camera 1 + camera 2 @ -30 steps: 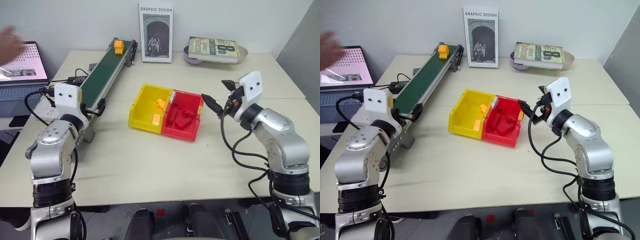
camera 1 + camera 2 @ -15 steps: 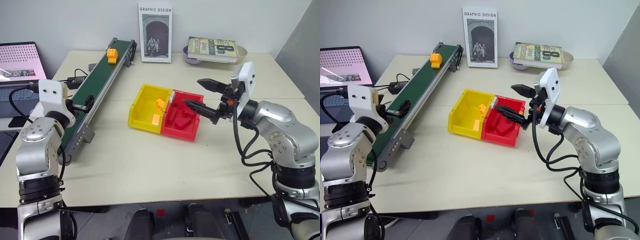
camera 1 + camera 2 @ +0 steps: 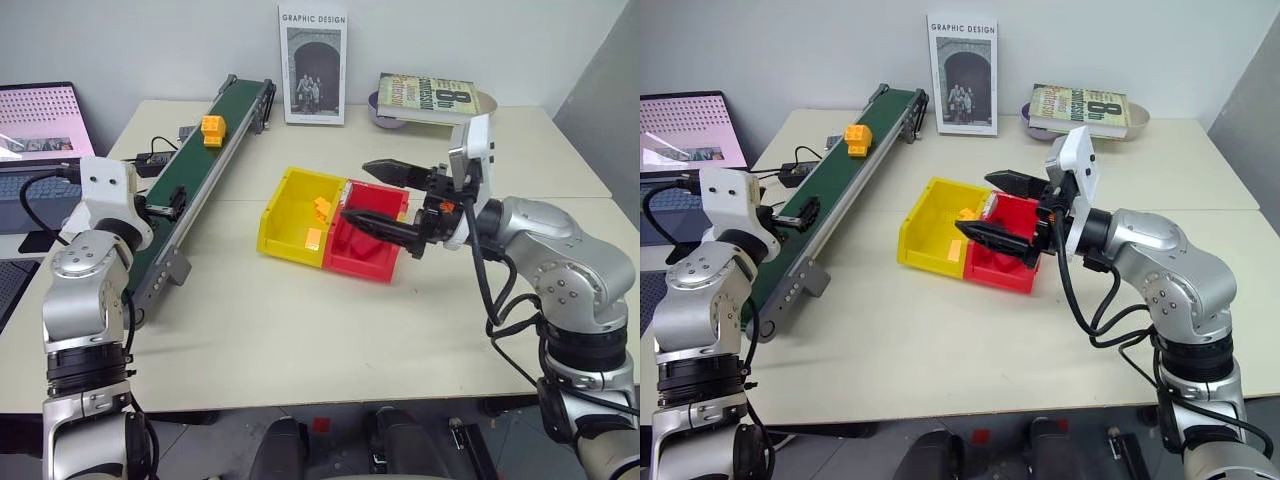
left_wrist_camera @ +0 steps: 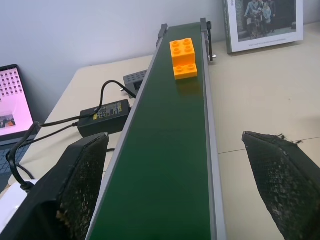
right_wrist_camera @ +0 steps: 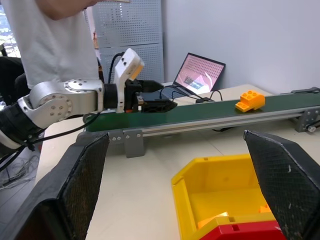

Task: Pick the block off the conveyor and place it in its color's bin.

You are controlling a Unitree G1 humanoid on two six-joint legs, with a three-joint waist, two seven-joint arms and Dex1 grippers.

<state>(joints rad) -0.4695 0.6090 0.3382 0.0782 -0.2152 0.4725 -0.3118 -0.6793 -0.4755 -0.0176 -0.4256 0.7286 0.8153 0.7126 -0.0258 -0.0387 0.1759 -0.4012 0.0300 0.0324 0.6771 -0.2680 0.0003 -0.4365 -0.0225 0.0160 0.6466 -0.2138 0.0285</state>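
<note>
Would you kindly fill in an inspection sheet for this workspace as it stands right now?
Surface: pale table, two tops joined by a seam.
Job's things: orange-yellow block rides the conveyor, on its far half; yellow bin touches the red bin; both already hold pieces.
Clutter: upright Graphic Design book; a book lying on a bowl.
Grippers: left gripper open, level over the belt's near end, empty; right gripper open, empty, over the red bin.
Cables: power brick and black cables beside the conveyor.
Surroundings: laptop to the robot's left; a person in white behind the left arm.
</note>
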